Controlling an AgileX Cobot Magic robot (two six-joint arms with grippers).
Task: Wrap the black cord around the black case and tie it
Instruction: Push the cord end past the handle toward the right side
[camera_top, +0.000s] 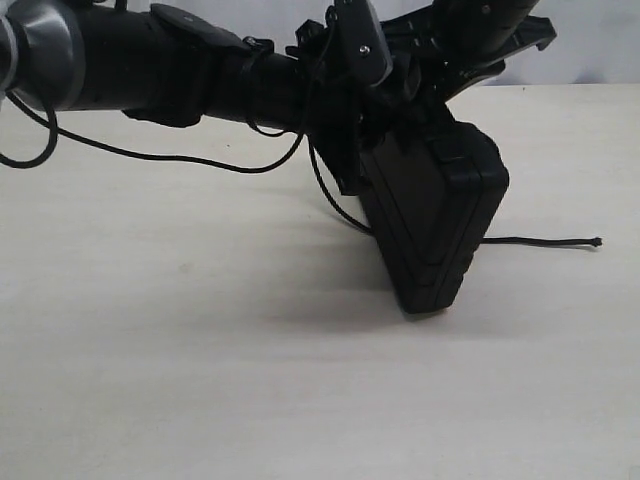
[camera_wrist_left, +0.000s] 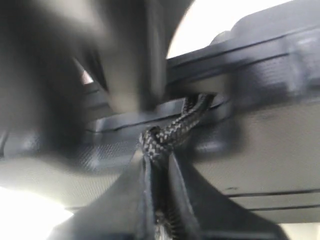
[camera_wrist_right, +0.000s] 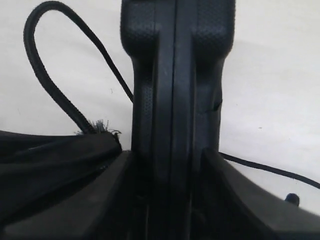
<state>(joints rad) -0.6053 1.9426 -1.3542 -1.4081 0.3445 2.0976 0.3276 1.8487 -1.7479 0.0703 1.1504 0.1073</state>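
The black case (camera_top: 435, 225) stands tilted on one lower corner on the table. My right gripper (camera_wrist_right: 172, 167) is opening at the case (camera_wrist_right: 175, 75), one finger on each side of its seam. My left gripper (camera_wrist_left: 157, 162) is shut on the black cord (camera_wrist_left: 172, 131) at a braided knot, close against the case (camera_wrist_left: 265, 80). In the exterior view one length of cord (camera_top: 540, 240) lies on the table to the right, ending in a knobbed tip (camera_top: 597, 242); another strand (camera_top: 330, 200) hangs left of the case. The right wrist view shows a cord loop (camera_wrist_right: 47, 80) and a frayed tuft (camera_wrist_right: 100, 125).
The left arm (camera_top: 180, 70) reaches across the top of the exterior view from the left, with a thin black cable (camera_top: 150, 155) sagging under it. The cream table top (camera_top: 200, 350) spreads around the case.
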